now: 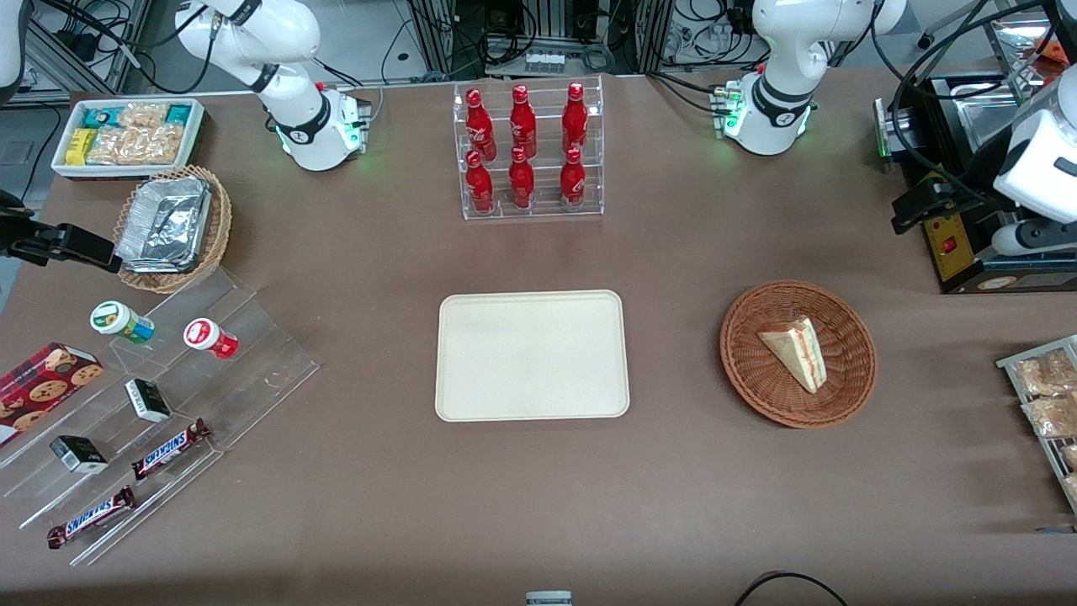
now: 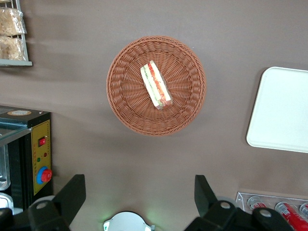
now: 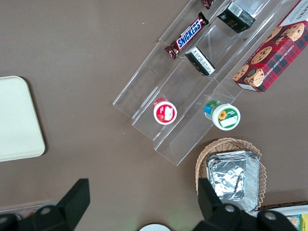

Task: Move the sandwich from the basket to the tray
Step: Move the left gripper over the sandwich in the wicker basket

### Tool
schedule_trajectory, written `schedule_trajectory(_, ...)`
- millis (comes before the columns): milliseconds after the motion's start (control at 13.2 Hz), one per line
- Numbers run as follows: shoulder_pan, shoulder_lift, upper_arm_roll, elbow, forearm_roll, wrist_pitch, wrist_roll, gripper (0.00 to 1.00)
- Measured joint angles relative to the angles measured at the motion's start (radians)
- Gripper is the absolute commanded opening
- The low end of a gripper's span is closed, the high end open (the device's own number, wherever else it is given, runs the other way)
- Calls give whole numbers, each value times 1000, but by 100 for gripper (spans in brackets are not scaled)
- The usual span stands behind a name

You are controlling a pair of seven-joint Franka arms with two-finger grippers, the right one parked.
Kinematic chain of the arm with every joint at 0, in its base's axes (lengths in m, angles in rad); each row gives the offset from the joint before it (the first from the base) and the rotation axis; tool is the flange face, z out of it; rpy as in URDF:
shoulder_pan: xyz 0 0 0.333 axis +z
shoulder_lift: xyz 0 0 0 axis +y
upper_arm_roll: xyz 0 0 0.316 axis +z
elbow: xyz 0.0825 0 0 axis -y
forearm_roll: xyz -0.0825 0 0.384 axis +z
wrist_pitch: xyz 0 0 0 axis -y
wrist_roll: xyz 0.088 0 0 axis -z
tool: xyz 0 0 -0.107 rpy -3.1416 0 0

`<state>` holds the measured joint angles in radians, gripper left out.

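Wide open, the gripper [image 2: 137, 195] hangs high above the table. Sandwich [image 1: 795, 352] lies tilted in the basket [image 1: 848, 389]; its slippery wrap may slide from the fingers before the tray [image 1: 532, 354].

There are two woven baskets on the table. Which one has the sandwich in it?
The reddish-brown round basket holds the sandwich. The lighter tan basket holds silver foil containers. The open gripper hangs above the table near the basket.
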<state>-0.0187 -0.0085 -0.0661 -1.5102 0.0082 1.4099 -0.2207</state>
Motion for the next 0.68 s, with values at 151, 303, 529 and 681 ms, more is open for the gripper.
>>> schedule_trajectory(151,0,-2,0,-1,1,-6,0,100)
schedule_trajectory(303,0,1,0,-22,2,-8,0,100)
schedule_trajectory(529,0,5,1,-123,2,53,0,100)
schedule_trajectory(681,0,4,3,-213,2,147,-5,100)
